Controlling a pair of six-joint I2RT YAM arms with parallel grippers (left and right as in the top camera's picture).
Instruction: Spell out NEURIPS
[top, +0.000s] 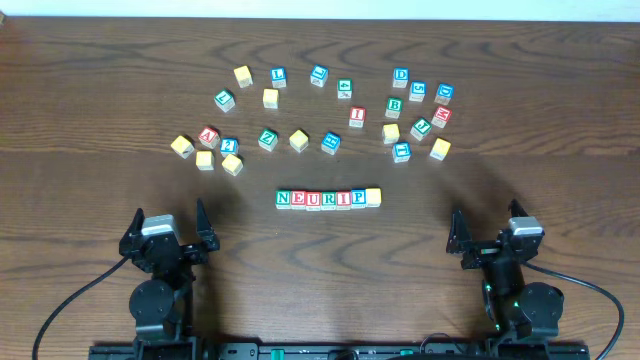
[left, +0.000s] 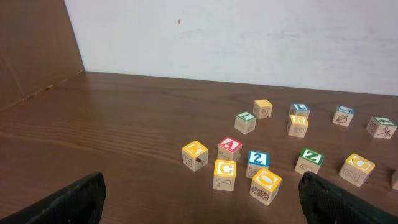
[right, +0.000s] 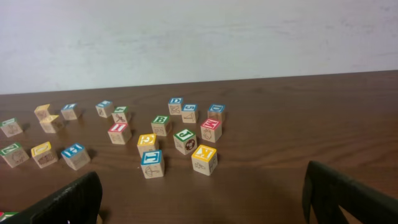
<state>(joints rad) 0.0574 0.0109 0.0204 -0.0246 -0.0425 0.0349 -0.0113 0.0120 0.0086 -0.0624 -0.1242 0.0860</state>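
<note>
The seven NEURIPS cubes (top: 328, 198) stand in one touching row on the counter (top: 560, 170), reading N, E, U, R, I, P, with the yellow-faced cube (top: 373, 196) closing the row just beside the P. Beyond the row, loose lettered cubes (top: 300, 140) lie in a scattered arc. The left gripper (top: 168, 215) and the right gripper (top: 485, 215) sit on the near side of the row, well apart from it, one off each end. Both are spread wide and hold nothing.

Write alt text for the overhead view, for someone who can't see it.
A row of seven wooden cubes reads NEURIP plus a yellow-faced cube; loose cubes lie scattered behind it. The left end effector and right end effector sit open and empty at the near edge.
</note>
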